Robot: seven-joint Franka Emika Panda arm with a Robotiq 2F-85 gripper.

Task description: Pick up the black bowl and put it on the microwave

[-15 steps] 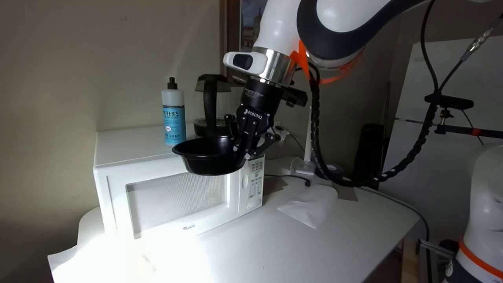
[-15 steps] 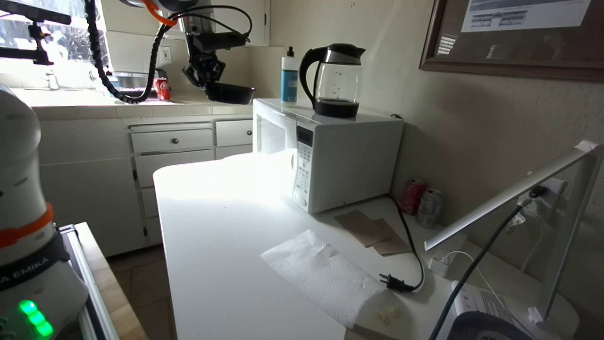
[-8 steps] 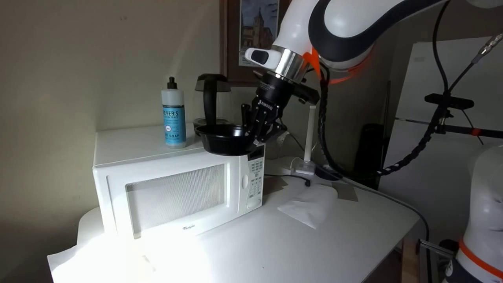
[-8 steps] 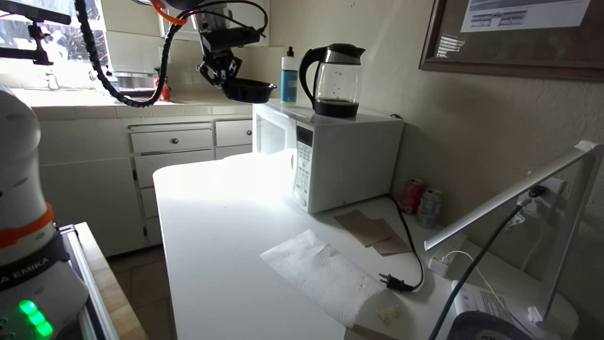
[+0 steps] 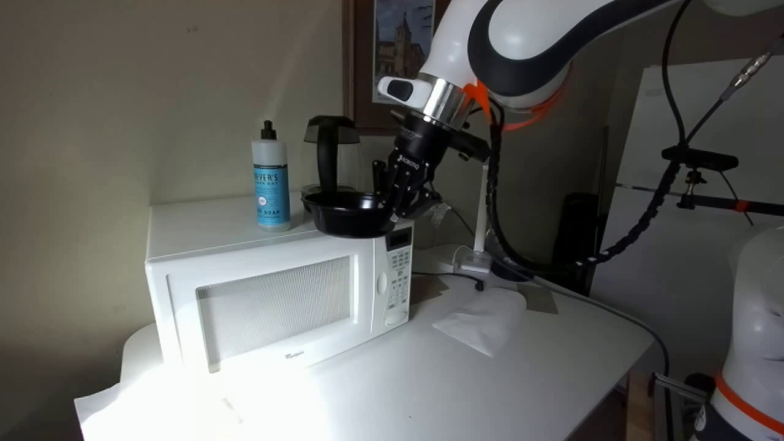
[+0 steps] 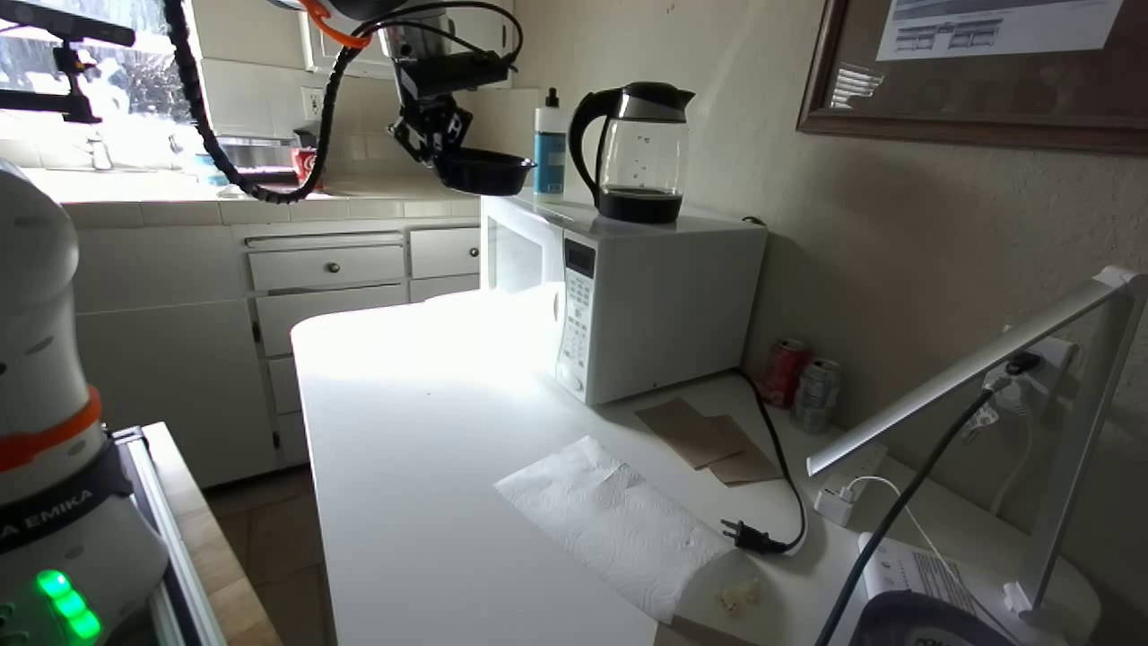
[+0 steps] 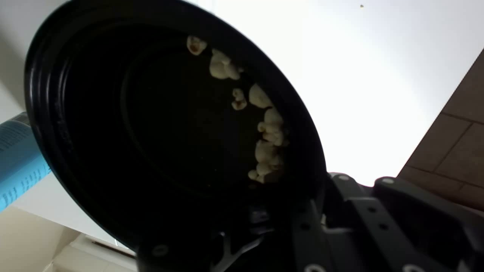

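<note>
The wrist view looks into the bowl (image 7: 170,117), its mouth turned to the lens, with popcorn (image 7: 270,128) lying along the right-hand wall and down toward the fingers. The bowl is round, as broad one way as another, so the axis to tell is that from base to mouth: in both exterior views it runs near upright, mouth up and base down. In an exterior view the gripper (image 5: 392,210) slants down from the upper right, and the jaws are clenched on the bowl's wall at the rim, one finger inside and one outside. The bowl is thus held by one side only, and the rest of it juts out to the left, past the fingertips. It hangs in the air by the front upper edge of the microwave (image 5: 275,303), at the control-panel end, and hides a piece of that edge. Whether it is above the top or just in front of it, I cannot fairly tell from these angles. The bottle (image 5: 271,184) and the kettle (image 6: 641,152) stand on the microwave, each apart from the bowl.
</note>
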